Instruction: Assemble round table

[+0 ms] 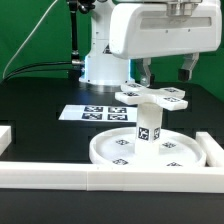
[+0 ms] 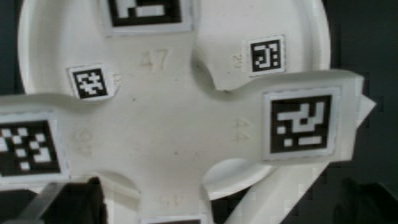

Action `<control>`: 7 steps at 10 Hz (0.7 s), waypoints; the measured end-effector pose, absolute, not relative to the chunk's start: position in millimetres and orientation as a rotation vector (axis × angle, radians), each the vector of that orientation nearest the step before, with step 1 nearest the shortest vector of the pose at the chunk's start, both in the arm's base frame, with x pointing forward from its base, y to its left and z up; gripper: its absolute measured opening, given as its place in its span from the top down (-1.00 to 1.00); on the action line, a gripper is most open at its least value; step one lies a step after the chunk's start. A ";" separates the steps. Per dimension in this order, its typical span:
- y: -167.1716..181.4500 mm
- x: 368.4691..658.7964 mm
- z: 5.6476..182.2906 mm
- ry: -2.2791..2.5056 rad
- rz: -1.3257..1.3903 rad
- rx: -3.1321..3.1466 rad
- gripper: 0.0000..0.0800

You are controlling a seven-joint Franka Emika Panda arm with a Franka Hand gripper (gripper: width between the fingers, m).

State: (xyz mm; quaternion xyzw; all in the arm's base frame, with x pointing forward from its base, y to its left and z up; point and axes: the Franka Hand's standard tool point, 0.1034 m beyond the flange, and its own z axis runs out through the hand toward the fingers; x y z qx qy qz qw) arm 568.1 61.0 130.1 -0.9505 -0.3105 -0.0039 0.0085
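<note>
The large rimmed round disc (image 1: 140, 150) lies flat on the black table. The short cylinder post (image 1: 146, 127) stands upright on its middle. The four-armed cross piece (image 1: 153, 97) sits level on top of the post. My gripper (image 1: 166, 78) hangs just above the cross piece, its two fingers spread wide apart and holding nothing. In the wrist view the cross piece (image 2: 169, 125) fills the picture from close up, with the disc (image 2: 196, 45) behind it. One arm of the cross runs toward my jaws. My fingertips barely show at the dark lower edge.
The marker board (image 1: 93, 113) lies flat behind the disc at the exterior view's left. Long white rails run along the front (image 1: 100, 178), the right (image 1: 212, 150) and the left edge (image 1: 5, 135). The arm's base (image 1: 100, 65) stands at the back.
</note>
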 end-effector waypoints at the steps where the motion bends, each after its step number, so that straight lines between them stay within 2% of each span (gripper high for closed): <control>1: 59.4 568.6 129.6 -1.166 -0.015 -2.918 -0.62; 7: 49.6 568.1 128.2 -1.735 0.003 -2.638 -0.62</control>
